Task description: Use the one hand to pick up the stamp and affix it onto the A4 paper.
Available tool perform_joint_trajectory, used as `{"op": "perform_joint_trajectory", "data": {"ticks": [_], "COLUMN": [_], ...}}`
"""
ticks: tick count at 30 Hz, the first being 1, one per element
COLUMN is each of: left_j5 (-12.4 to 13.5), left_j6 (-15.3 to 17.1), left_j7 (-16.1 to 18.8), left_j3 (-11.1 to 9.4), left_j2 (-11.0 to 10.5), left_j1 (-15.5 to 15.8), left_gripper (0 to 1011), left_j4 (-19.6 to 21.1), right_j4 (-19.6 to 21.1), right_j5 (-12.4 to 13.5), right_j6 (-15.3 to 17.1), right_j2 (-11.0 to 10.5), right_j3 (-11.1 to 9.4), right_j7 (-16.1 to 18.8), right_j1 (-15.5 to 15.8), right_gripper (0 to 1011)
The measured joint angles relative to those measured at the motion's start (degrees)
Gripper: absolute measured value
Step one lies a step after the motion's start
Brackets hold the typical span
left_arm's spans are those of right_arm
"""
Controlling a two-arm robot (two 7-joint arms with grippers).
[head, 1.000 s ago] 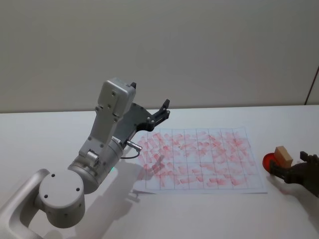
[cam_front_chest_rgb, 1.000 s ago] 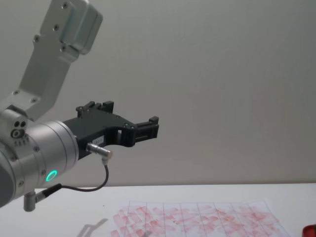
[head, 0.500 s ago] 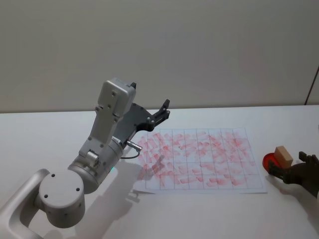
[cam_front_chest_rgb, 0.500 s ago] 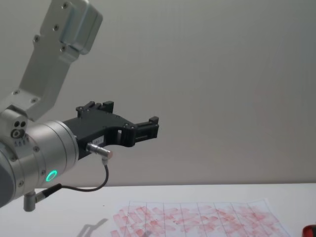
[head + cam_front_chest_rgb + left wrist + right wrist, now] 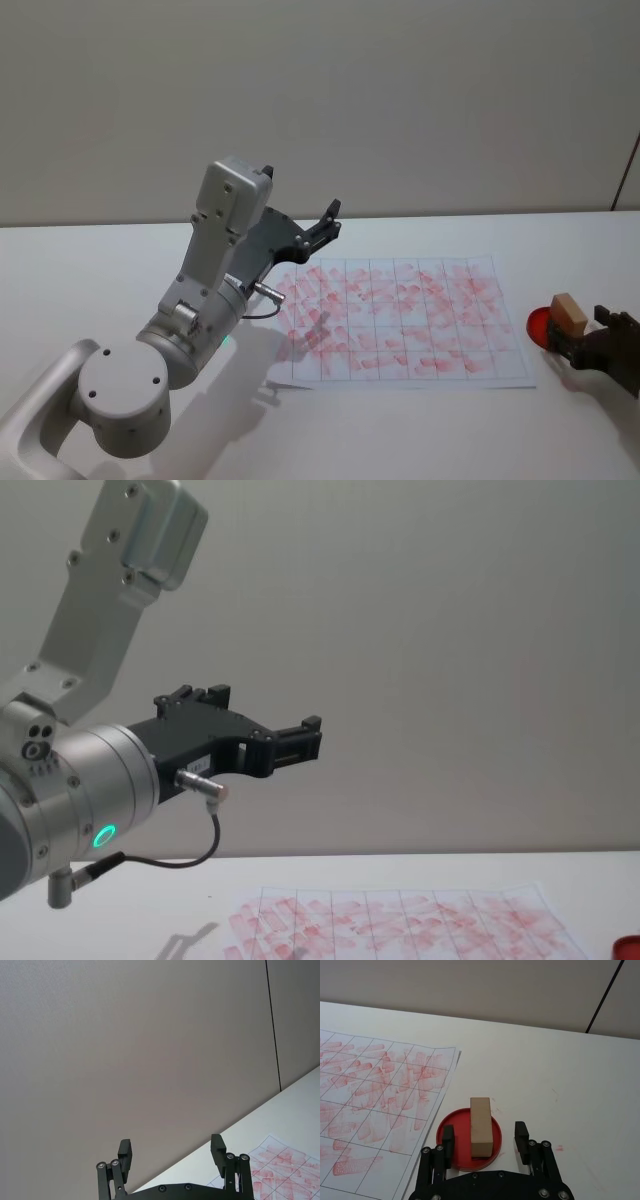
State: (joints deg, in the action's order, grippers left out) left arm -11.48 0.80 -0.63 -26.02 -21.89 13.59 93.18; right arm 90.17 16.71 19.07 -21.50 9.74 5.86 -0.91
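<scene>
The stamp (image 5: pixel 481 1126) sits on the round red ink pad (image 5: pixel 451 1136), just beside the A4 paper (image 5: pixel 375 1085). The right gripper (image 5: pixel 485 1132) is spread open, 1 finger on each side of the block, apparently not touching. This looks like the grasping step: the fingers are now closing. The left gripper (image 5: pixel 172 1152), open, hangs raised and idle

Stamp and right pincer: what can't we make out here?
- Stamp face: right wrist view, turned down on the red pad.
- Right pincer base: head view, cut by the right edge.
- A4 paper near edge: chest view, cut by the bottom edge.
</scene>
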Motion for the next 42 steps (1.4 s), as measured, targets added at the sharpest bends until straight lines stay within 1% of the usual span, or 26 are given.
{"op": "perform_joint_trajectory", "data": {"ticks": [2,4,5,9,11,12,15,16,17,19,25,31,33,34,37,42], "left_j5": [0.0,0.0,0.0,0.0,0.0,0.0,0.0,0.0,0.0,0.0,0.0,0.0,0.0,0.0,0.0,0.0], "left_j6": [0.0,0.0,0.0,0.0,0.0,0.0,0.0,0.0,0.0,0.0,0.0,0.0,0.0,0.0,0.0,0.0], "left_j7": [0.0,0.0,0.0,0.0,0.0,0.0,0.0,0.0,0.0,0.0,0.0,0.0,0.0,0.0,0.0,0.0], "left_j3": [0.0,0.0,0.0,0.0,0.0,0.0,0.0,0.0,0.0,0.0,0.0,0.0,0.0,0.0,0.0,0.0], "left_j2": [0.0,0.0,0.0,0.0,0.0,0.0,0.0,0.0,0.0,0.0,0.0,0.0,0.0,0.0,0.0,0.0], "left_j1": [0.0,0.0,0.0,0.0,0.0,0.0,0.0,0.0,0.0,0.0,0.0,0.0,0.0,0.0,0.0,0.0], "left_gripper": [1001,1001,1001,1001,1001,1001,1001,1001,1001,1001,1001,1001,1001,1001,1001,1001], "left_j4": [0.0,0.0,0.0,0.0,0.0,0.0,0.0,0.0,0.0,0.0,0.0,0.0,0.0,0.0,0.0,0.0], "right_j4": [0.03,0.08,0.09,0.15,0.16,0.17,0.19,0.2,0.21,0.21,0.21,0.21,0.32,0.32,0.53,0.71], "right_j5": [-0.01,-0.02,-0.02,-0.04,-0.04,-0.04,-0.04,-0.04,-0.04,-0.04,-0.27,-1.13,-1.65,-1.65,-2.13,-2.79], "right_j6": [-0.01,-0.02,-0.03,-0.06,-0.08,-0.08,-0.1,-0.1,-0.11,-0.12,-0.48,-1.96,-3.13,-3.13,-4.32,-6.26], "right_j2": [-0.01,-0.02,-0.02,-0.04,-0.05,-0.06,-0.06,-0.06,-0.06,-0.06,-0.02,0.06,0.13,0.13,0.28,0.78], "right_j3": [-0.01,-0.02,-0.03,-0.04,-0.04,-0.04,-0.04,-0.04,-0.04,-0.04,-0.04,0.07,0.16,0.16,0.33,0.75], "right_j7": [-0.03,-0.08,-0.09,-0.16,-0.18,-0.19,-0.21,-0.22,-0.22,-0.22,-0.01,1.2,2.34,2.34,3.8,6.77], "right_j1": [0.03,0.07,0.08,0.13,0.14,0.15,0.17,0.17,0.17,0.18,0.08,-0.51,-1.03,-1.03,-1.69,-3.09], "right_gripper": [707,628,617,476,429,369,309,252,234,214,216,214,216,216,214,216]}}
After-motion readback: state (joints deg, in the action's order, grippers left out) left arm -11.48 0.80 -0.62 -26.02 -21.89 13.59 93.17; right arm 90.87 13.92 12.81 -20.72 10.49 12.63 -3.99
